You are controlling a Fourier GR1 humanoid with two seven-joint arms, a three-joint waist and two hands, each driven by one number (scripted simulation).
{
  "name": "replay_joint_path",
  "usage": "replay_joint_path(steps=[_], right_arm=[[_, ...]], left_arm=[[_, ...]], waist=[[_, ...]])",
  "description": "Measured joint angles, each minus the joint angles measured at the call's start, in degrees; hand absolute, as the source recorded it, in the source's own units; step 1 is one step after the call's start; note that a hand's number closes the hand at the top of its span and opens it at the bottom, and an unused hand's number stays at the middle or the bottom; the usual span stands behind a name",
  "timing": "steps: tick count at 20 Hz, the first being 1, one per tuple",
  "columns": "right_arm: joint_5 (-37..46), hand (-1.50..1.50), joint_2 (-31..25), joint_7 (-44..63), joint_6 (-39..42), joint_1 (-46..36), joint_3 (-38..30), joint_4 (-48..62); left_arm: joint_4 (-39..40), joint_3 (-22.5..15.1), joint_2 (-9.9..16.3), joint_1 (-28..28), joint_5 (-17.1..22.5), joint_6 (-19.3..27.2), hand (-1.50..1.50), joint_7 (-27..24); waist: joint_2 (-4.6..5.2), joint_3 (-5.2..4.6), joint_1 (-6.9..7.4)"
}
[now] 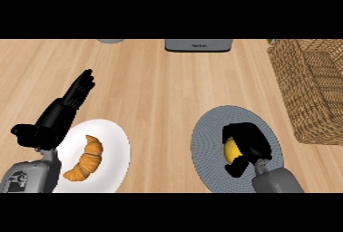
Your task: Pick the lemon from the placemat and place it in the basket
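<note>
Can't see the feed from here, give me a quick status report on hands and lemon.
Right hand curled round lemon, on placemat. Left hand open, resting by croissant plate. Basket far right, path clear.

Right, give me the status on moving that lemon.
Done: the right hand has reached the lemon and curls round it. In hand: the lemon sits on the grey placemat, not visibly lifted. Left: carrying it to the wicker basket at the right and releasing it. The left hand rests open.
</note>
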Motion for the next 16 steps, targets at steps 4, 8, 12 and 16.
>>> replay_joint_path(steps=[4,8,12,16], right_arm=[[-0.79,1.5,-6.57,-7.72,-1.67,7.31,0.44,-6.2],[-5.17,1.5,-14.78,-18.07,-3.91,16.14,-2.88,-12.42],[-13.47,1.5,-17.2,-24.08,-1.96,22.11,-6.82,-18.29],[-24.97,1.5,-16.81,-28.42,1.67,26.34,-11.4,-24.8]], left_arm=[[0.05,0.11,-0.04,0.94,-0.47,0.26,0.0,-0.68],[-1.78,-0.37,-0.48,2.05,-0.76,0.59,0.0,0.03],[-1.43,-0.41,-0.58,1.8,-0.98,0.69,0.0,0.24],[-2.11,0.27,-0.15,2.31,-0.67,0.63,0.0,0.46]], waist=[[0.14,0.36,-0.49],[0.36,0.66,-0.79],[0.52,0.75,-0.86],[0.47,0.79,-1.3]])
